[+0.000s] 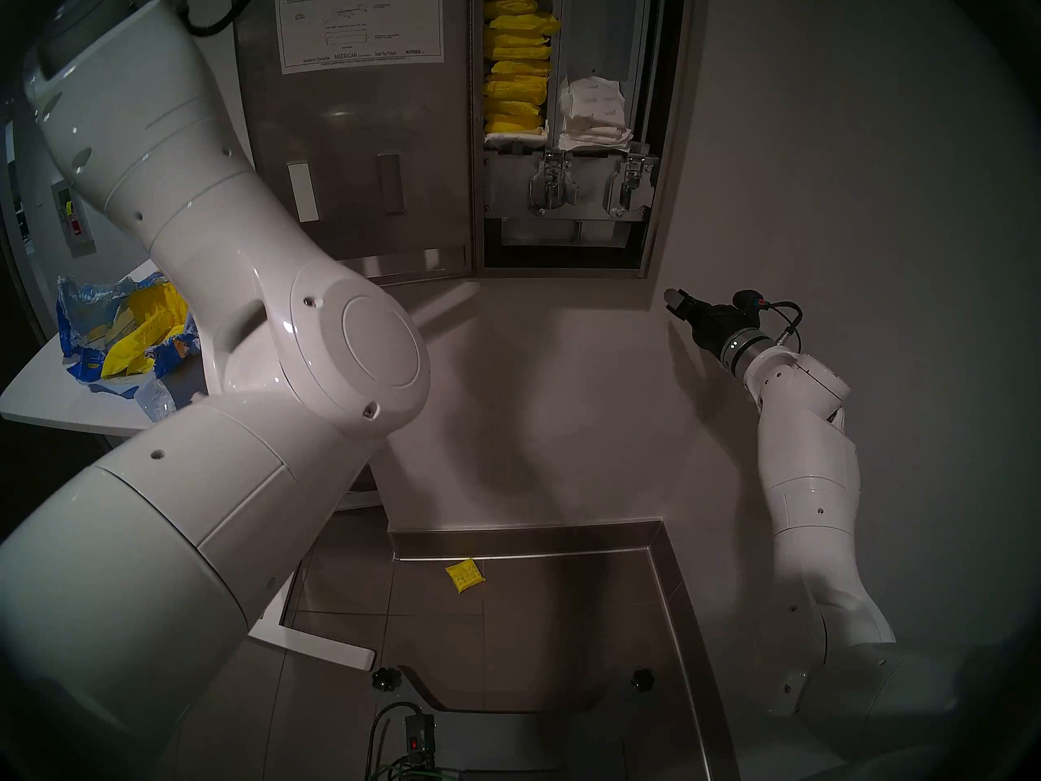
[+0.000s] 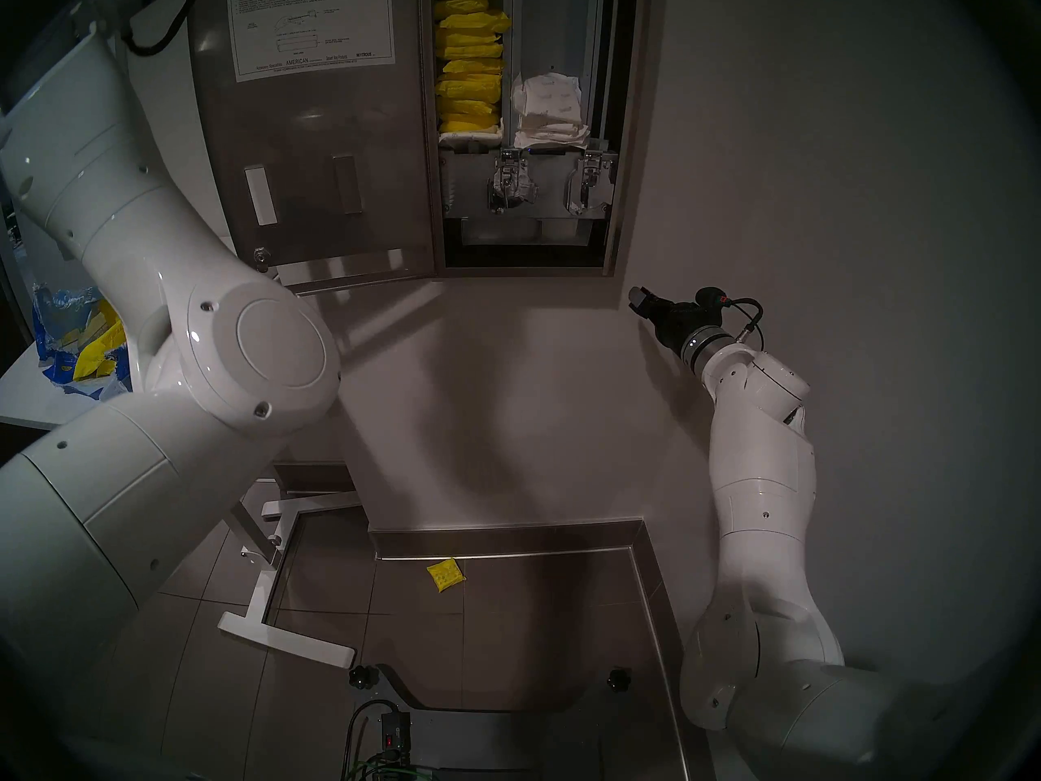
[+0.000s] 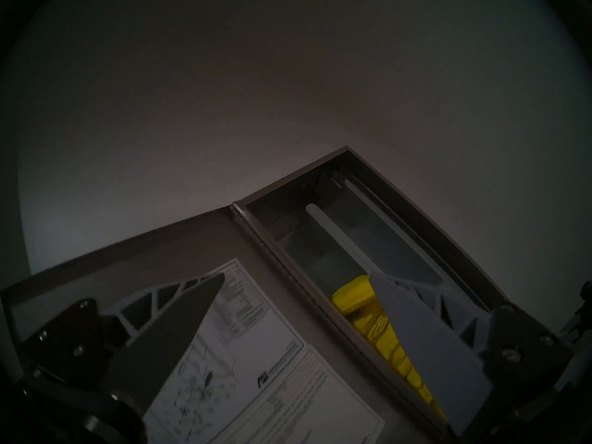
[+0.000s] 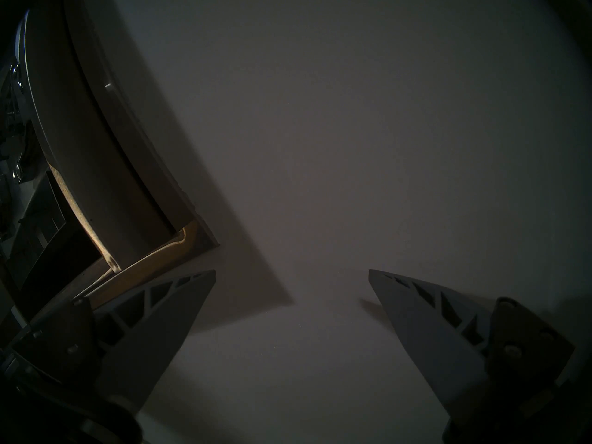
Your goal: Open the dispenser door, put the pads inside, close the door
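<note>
Currently the tall brushed-steel dispenser door (image 1: 360, 143) stands swung open to the left, its white instruction sheet (image 1: 360, 19) facing out. Inside the wall cabinet, bright yellow wrapped pads (image 1: 515, 75) fill the left column, beside white wrapped pads (image 1: 591, 115) on the right; one yellow packet (image 1: 465, 576) lies on the tiled floor. Both the left gripper (image 3: 296, 275) and right gripper (image 4: 291, 270) are spread wide and empty (the right hangs below the cabinet, near the wall). A torn blue-and-yellow bag (image 1: 129, 334) sits on a white table (image 1: 56, 391) at left

Dim room: white wall (image 1: 817, 171), grey tiled floor (image 1: 524, 639).
</note>
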Robot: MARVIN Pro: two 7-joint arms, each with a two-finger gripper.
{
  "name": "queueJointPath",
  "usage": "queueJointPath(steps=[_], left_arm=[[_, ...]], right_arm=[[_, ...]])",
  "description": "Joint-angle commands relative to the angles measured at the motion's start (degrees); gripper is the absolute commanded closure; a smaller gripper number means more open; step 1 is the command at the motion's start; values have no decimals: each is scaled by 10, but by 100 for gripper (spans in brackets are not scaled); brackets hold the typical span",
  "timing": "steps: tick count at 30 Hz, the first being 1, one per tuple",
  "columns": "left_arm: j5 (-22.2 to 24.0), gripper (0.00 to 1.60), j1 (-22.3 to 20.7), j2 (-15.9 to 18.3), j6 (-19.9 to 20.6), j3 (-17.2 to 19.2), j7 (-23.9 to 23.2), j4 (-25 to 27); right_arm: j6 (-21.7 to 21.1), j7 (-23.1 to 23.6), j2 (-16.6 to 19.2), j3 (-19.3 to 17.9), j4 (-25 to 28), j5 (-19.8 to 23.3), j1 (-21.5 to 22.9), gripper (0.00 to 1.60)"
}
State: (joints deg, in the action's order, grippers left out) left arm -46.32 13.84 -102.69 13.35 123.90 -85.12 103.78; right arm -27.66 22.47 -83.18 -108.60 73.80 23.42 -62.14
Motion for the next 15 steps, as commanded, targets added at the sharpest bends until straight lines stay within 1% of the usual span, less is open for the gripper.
queueJointPath(steps=[1, 2, 3, 4, 8, 11, 13, 15], left_arm=[[17, 105, 45, 3, 11, 36, 1, 67], [16, 122, 57, 2, 14, 43, 1, 90], [16, 160, 55, 10, 12, 51, 1, 77], [17, 160, 66, 8, 13, 57, 1, 98], [19, 160, 83, 18, 9, 79, 1, 126], [13, 160, 97, 30, 9, 101, 1, 166], [8, 160, 101, 34, 10, 106, 1, 176], [4, 160, 92, 54, 15, 122, 1, 165]], right_arm=[[6, 0, 2, 0, 19, 2, 19, 0], [6, 0, 2, 0, 20, 2, 19, 0], [6, 0, 2, 0, 20, 2, 19, 0], [7, 0, 2, 0, 20, 2, 19, 0], [7, -1, 2, -1, 22, 2, 19, 0], [8, -2, 1, -1, 24, 1, 18, 0], [8, -3, 0, -1, 25, 1, 18, 0], [8, -4, 0, -1, 26, 1, 18, 0]])
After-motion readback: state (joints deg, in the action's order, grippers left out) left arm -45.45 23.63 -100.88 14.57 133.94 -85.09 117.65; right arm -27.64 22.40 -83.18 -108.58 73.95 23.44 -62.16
